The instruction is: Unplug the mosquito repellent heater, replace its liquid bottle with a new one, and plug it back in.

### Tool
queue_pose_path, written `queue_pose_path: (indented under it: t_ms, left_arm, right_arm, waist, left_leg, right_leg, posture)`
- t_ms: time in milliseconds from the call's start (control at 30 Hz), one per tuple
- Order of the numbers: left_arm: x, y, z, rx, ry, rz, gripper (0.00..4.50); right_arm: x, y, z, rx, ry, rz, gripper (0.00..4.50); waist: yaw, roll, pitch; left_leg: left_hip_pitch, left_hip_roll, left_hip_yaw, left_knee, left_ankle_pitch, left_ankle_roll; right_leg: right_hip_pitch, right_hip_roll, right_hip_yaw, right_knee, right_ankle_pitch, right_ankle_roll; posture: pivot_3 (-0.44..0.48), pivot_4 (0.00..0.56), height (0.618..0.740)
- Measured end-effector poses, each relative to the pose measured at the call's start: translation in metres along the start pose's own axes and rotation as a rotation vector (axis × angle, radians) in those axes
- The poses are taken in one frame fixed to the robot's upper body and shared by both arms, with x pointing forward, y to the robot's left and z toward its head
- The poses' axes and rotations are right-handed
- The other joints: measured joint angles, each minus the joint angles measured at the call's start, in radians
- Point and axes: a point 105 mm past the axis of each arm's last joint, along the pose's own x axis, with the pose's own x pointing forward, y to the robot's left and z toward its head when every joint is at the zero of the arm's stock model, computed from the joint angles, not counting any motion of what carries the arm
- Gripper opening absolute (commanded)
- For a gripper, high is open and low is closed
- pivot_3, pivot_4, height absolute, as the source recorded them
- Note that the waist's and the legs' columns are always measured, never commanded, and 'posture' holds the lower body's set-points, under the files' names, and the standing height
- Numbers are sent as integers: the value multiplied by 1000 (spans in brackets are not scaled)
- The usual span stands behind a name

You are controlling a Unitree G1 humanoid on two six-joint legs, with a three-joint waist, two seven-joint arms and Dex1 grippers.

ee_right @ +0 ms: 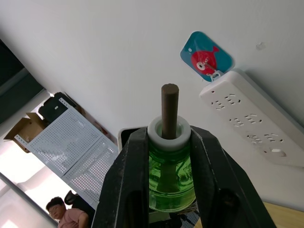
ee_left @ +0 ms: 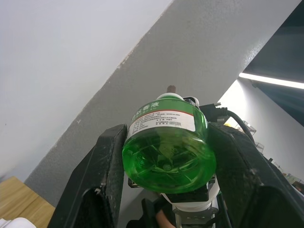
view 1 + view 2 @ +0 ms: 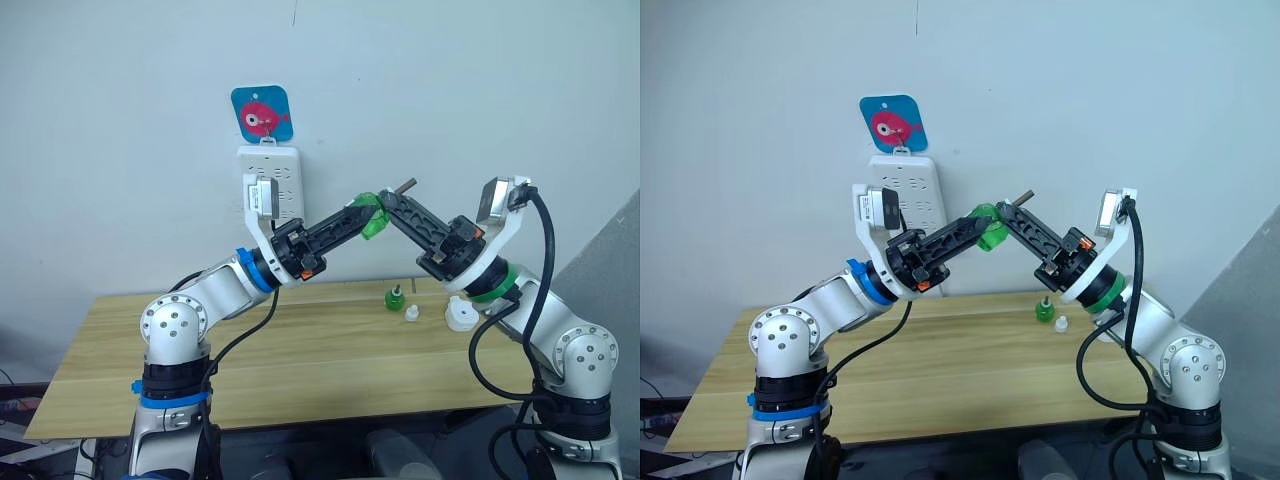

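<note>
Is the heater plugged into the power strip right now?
No: the power strip on the wall has all its visible sockets free, with nothing plugged in.

Green liquid bottle (image 2: 168, 147) with brown wick (image 1: 169, 109), black fingers (image 2: 107, 175), white power strip (image 1: 256, 116).

Wall power strip (image 3: 270, 183) — fish tag (image 3: 262, 113)

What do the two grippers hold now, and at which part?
Both hold one green liquid bottle: left gripper at its wide body, right gripper at its white neck below the wick.
</note>
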Motion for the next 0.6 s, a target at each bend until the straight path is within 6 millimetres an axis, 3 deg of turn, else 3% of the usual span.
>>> queue_pose_path:
  t_ms: [33, 233, 367, 467, 600]
  left_arm:
    - [0, 0, 0, 0, 0, 0, 2311]
    - [-2, 4, -1, 0, 0, 24, 2311]
    - [-6, 9, -2, 17, 11, 57, 2311]
    - [-16, 17, -6, 45, 38, 111, 2311]
    - [-39, 32, -21, 157, 165, 206, 2311]
  right_arm:
    - [0, 0, 0, 0, 0, 1, 816]
    - [-2, -2, 0, 3, -8, -8, 2903]
    - [-19, -24, -5, -52, 46, -136, 4341]
    - [-43, -47, -9, -163, 150, -289, 4500]
    - [-95, -87, -8, -453, 390, -580, 4500]
  waist:
    - [0, 0, 0]
    - [0, 0, 0]
    - [3, 0, 0]
    - [7, 0, 0]
    - [11, 1, 5]
  left_leg:
    - [0, 0, 0, 0, 0, 0]
    - [0, 0, 0, 0, 0, 0]
    - [0, 0, 0, -1, 0, 0]
    - [0, 0, 1, -1, 0, 0]
    - [1, 0, 4, -3, 0, 0]
  right_leg:
    - [0, 0, 0, 0, 0, 0]
    - [0, 0, 0, 0, 0, 0]
    - [0, 0, 0, -2, 0, 0]
    - [0, 0, 1, -3, 0, 0]
    - [-1, 0, 4, -3, 0, 0]
  posture:
    - [-215, 19, 740]
    - [-215, 27, 740]
    - [-214, 47, 740]
    - [-219, 65, 740]
    - [-230, 89, 740]
